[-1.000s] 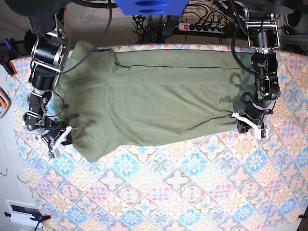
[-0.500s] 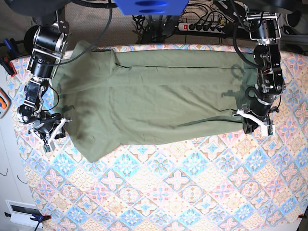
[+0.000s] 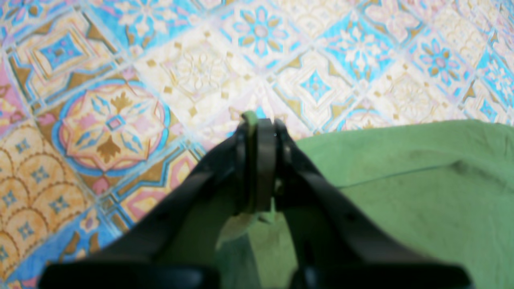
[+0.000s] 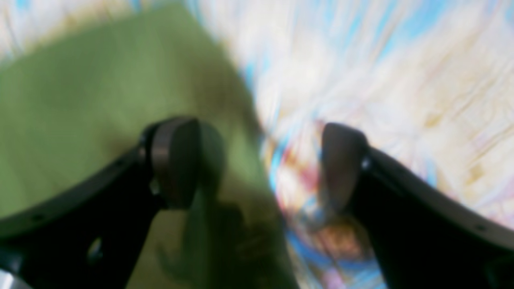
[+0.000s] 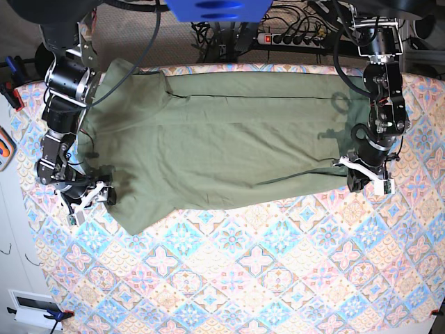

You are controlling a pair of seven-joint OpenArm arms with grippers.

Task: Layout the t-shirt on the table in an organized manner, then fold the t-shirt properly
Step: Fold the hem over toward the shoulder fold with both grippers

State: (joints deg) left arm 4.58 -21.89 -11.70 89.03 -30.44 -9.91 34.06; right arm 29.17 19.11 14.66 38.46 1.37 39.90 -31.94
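1. The table [image 5: 264, 278] is covered in a pastel diamond-tile pattern, and its surface is seen under and around the garment in the base view.
2. The t-shirt [image 5: 222, 146] is laid lengthwise across the far half of the table, spread mostly flat, with one end at the left of the base view and the other end at the right. A loose flap is seen hanging toward the near edge at the left end.
3. The left gripper [image 3: 260, 128] is positioned at the right end of the shirt in the base view. Its jaws are pressed together, and a thin fold of olive fabric is pinched between the fingertips [image 3: 266, 160], with a sliver of cloth protruding past the tips. The shirt edge is seen lying on the tiles just beside the jaws.
4. The right gripper [image 4: 261, 160] is positioned at the left end of the shirt in the base view. Its jaws are spread wide and nothing is gripped. One finger [image 4: 176, 160] is located over the green cloth, while the other is located over bare patterned tabletop; the shirt edge runs between them. This view is heavily blurred.
5. Compared with one second earlier, the right gripper's jaws are parted where they were nearly closed. The left gripper's clamp on the hem is unchanged.
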